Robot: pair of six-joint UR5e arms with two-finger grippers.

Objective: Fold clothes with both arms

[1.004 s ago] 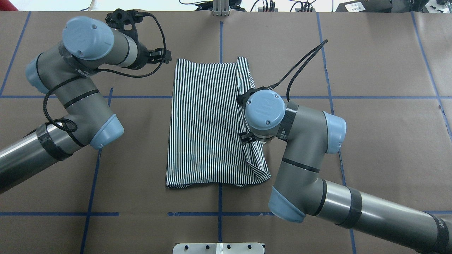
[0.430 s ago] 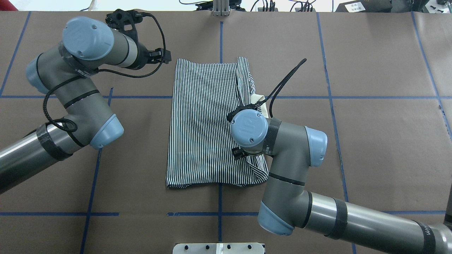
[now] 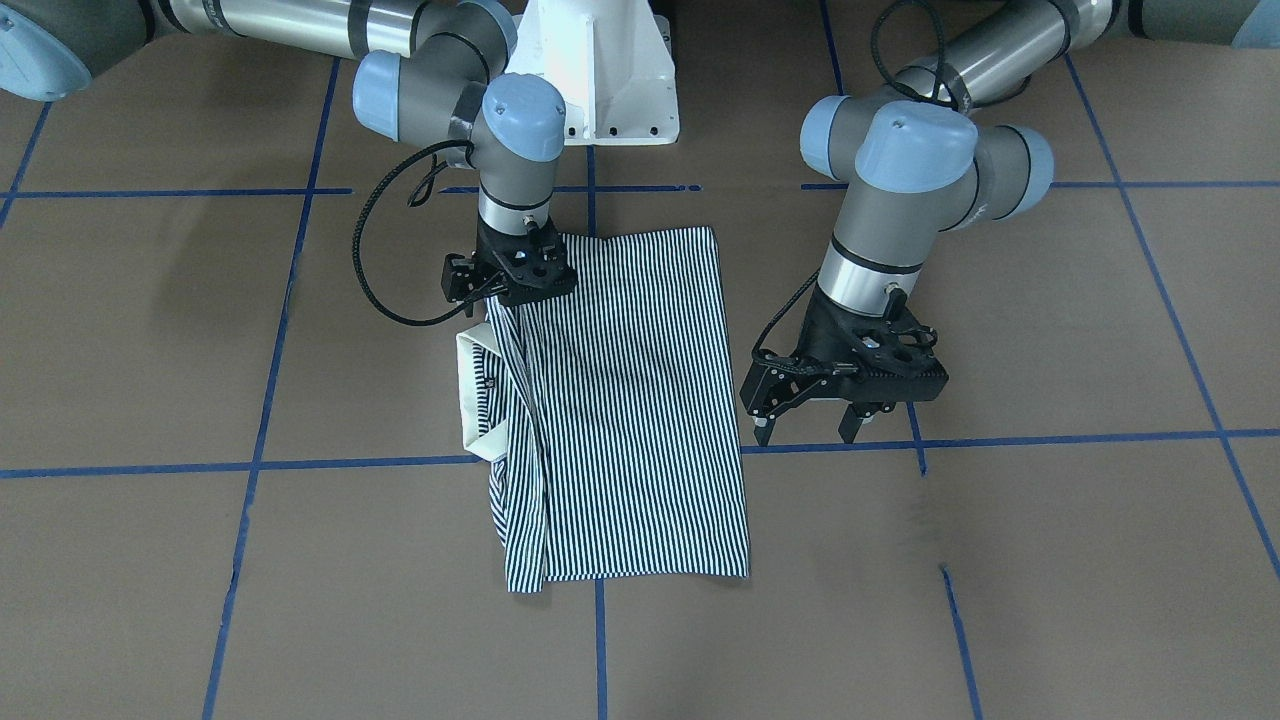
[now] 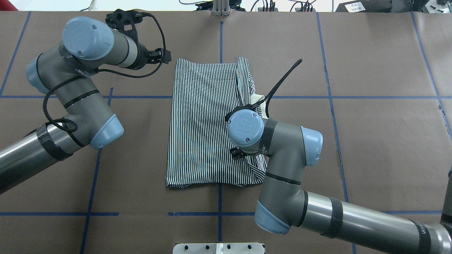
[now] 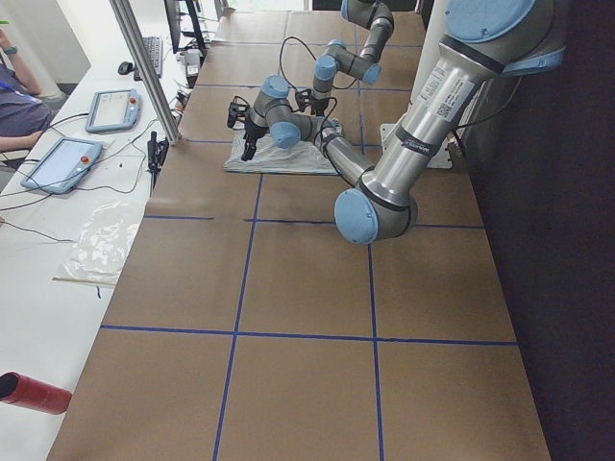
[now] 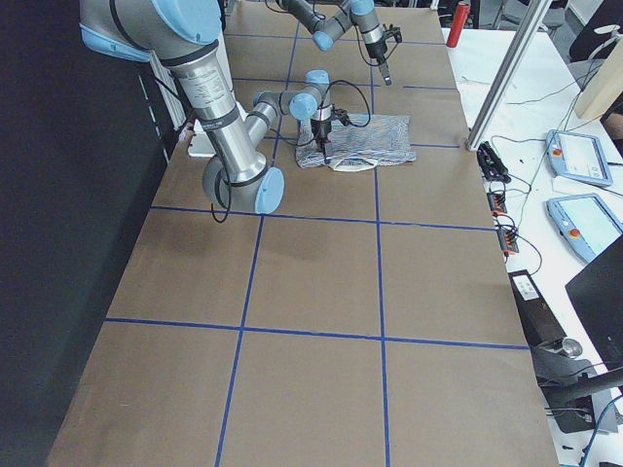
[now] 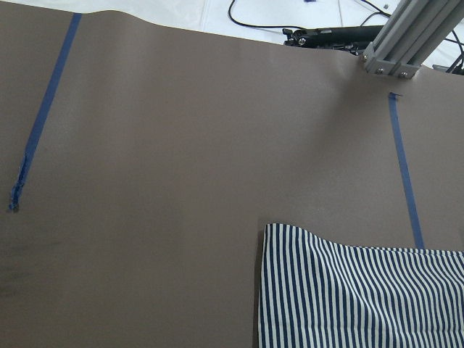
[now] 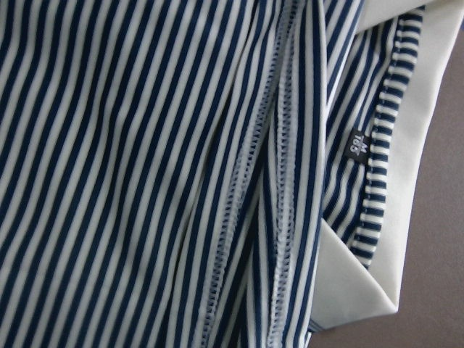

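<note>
Position: the polo shirt (image 4: 201, 123) lies folded to a long rectangle at the middle of the table (image 4: 370, 141); its cream collar (image 3: 468, 390) juts out past the edge on the robot's right.

Right gripper (image 3: 508, 290): set low over that same edge, with a ridge of cloth rising toward it; the fingers are hidden by the gripper body, so it cannot be told whether cloth is pinched.

Left gripper (image 3: 804, 430): fingers spread wide, held over bare table just beside the opposite edge, nothing gripped.

Risks, as judged: the far edge is unrestrained, so the whole shirt may be dragged rather than folded; the raised ridge may be bunched into a crease; the collar may be left protruding if only the upper layer is carried.

Change noted: the right wrist has been shifted inward over the stripes and nearer the robot; the collar, formerly covered in the overhead view, is now exposed; the tip of the near right corner is now covered by the right arm; the left arm is unmoved.
</note>
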